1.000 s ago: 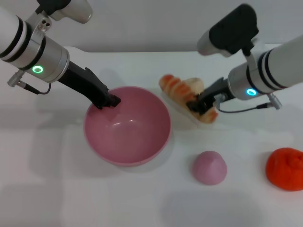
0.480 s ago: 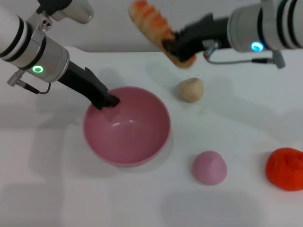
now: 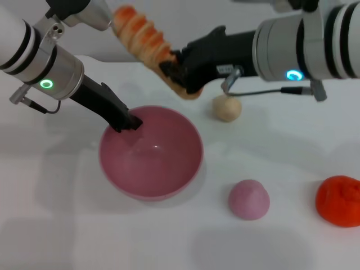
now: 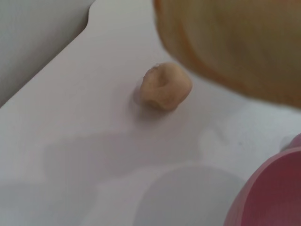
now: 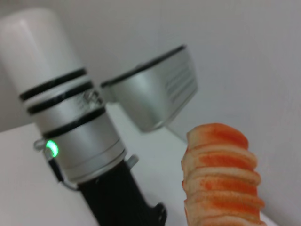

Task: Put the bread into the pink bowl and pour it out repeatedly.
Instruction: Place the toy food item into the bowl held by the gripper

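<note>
Since half a second ago we have carried the bread (image 3: 145,46) leftward and higher; it now hangs tilted in the air just beyond the far rim of the pink bowl (image 3: 151,151), not yet over its hollow. The right claw (image 3: 175,72) is clamped on the loaf's lower end, the striped length rising up and away toward our left arm. The left claw (image 3: 128,120) sits at the bowl's far-left rim and appears closed on the rim, though we cannot confirm the pinch itself. We judge the step in hand to be the delivery of the bread: the next move calls for bringing the loaf forward over the bowl's centre, lowering it, then letting go. A small beige bun (image 3: 226,107) rests on the desk (image 3: 292,152) beside the bowl, apart from it.
</note>
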Controlling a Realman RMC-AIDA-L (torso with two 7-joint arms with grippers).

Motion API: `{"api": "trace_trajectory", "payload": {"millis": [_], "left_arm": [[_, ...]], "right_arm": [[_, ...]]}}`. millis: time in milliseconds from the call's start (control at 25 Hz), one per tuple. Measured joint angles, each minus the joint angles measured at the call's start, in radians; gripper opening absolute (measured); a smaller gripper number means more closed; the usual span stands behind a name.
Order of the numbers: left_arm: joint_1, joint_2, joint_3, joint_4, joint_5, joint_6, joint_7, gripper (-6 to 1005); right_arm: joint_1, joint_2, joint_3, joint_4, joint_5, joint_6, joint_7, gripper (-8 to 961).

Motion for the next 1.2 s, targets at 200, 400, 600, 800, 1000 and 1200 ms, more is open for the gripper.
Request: {"api": "trace_trajectory", "payload": {"millis": [200,400,600,800,1000,1200], "left_arm": [[0.002,0.003,0.0,0.0,0.0,-0.002,-0.001,47],[0.003,0.006,0.0,0.0,0.0,-0.005,-0.002,47],[0.003,0.008,0.0,-0.001,0.0,-0.005,-0.002,47],[0.005,0.01,0.0,-0.002,0.0,-0.005,-0.002,47],[0.006,0.01,0.0,-0.003,0.0,-0.005,-0.002,47],[0.007,0.01,0.0,-0.004,0.0,-0.005,-0.002,47]], "right_arm": [[-0.012,0.001,-0.029,-0.004,0.009,0.028,0.005,148],[-0.021,0.001,-0.066,-0.025,0.012,0.059,0.021,141],[-0.026,0.001,-0.077,-0.045,0.013,0.084,0.041,140],[-0.028,0.0,-0.078,-0.047,0.012,0.093,0.053,151],[-0.029,-0.001,-0.076,-0.053,0.009,0.101,0.054,248],[-0.032,-0.001,-0.072,-0.056,0.008,0.102,0.054,353]]}}
